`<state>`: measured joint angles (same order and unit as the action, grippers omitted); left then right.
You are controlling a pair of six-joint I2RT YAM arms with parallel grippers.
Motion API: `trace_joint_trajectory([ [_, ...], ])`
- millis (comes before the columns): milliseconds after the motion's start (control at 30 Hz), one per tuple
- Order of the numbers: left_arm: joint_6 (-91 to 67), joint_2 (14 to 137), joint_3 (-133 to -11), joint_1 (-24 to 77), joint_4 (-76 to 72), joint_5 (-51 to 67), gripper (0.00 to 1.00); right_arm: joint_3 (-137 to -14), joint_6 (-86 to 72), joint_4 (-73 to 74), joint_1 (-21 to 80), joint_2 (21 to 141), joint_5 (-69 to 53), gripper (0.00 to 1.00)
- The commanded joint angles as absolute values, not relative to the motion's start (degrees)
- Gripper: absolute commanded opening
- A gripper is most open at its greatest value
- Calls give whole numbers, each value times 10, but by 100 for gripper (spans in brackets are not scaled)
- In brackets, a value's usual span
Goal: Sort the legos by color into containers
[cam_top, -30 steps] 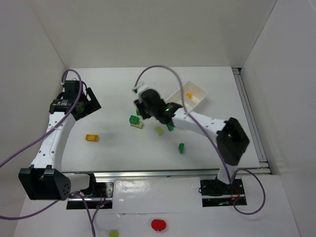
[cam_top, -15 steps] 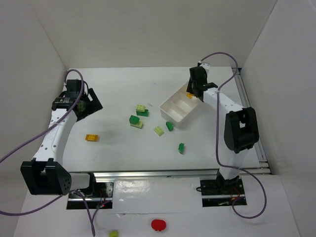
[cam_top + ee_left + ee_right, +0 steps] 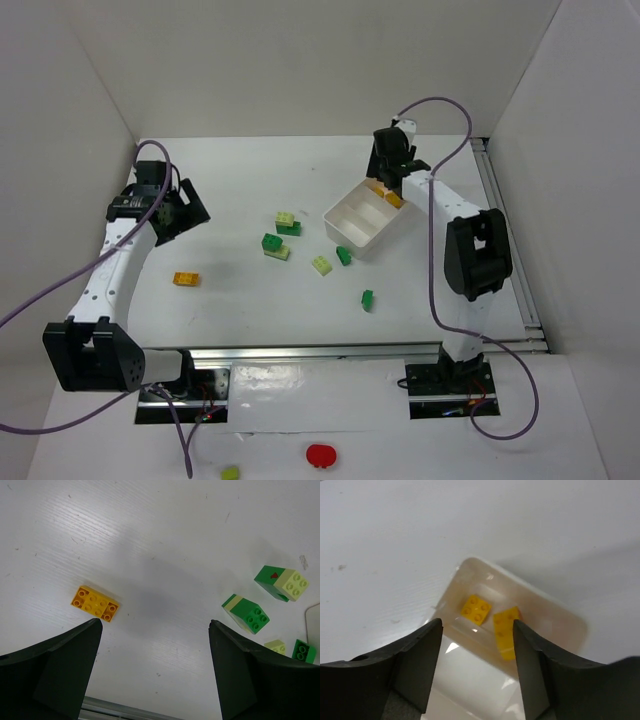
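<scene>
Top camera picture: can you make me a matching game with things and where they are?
1 right gripper
2 left gripper
3 red round thing
4 lone dark green brick

A bottom of the top view, off the table
B open, over the white tray
C on the table, below the tray in the top view
D open, near the loose orange brick

Pairs: 1-B, 2-D, 3-A, 4-C

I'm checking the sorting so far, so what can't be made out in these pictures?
Top view: the right gripper covers part of the tray's far compartment, partly hiding its contents.
Right wrist: two orange bricks show; other compartments cut off by the bottom edge and fingers.
Top view: lime thing at bottom edge, too small to name.
</scene>
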<state>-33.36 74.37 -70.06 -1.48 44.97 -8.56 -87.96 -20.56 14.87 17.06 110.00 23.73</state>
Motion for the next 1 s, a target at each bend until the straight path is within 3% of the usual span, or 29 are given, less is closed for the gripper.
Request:
trace_joint_trajectory([
  [0,-339,746,-722,-18,453,-83,97,-897,-185,127,212,1053,254,64],
  [67,-334,746,-722,-18,453,-97,97,-887,-162,102,249,1037,223,58],
  [167,-334,735,-732,-18,464,-123,97,-877,-118,78,308,1031,117,58],
  [333,-354,716,-762,-31,486,-134,97,-901,-58,73,443,1084,-9,79],
  [533,-374,703,-811,-48,518,-153,97,-960,-18,82,539,1178,-45,83],
  [667,-369,729,-869,-59,536,-106,97,-1008,22,59,605,1235,-23,84],
  [967,-364,747,-969,-59,536,-54,97,-1093,30,-19,638,1359,-25,87],
])
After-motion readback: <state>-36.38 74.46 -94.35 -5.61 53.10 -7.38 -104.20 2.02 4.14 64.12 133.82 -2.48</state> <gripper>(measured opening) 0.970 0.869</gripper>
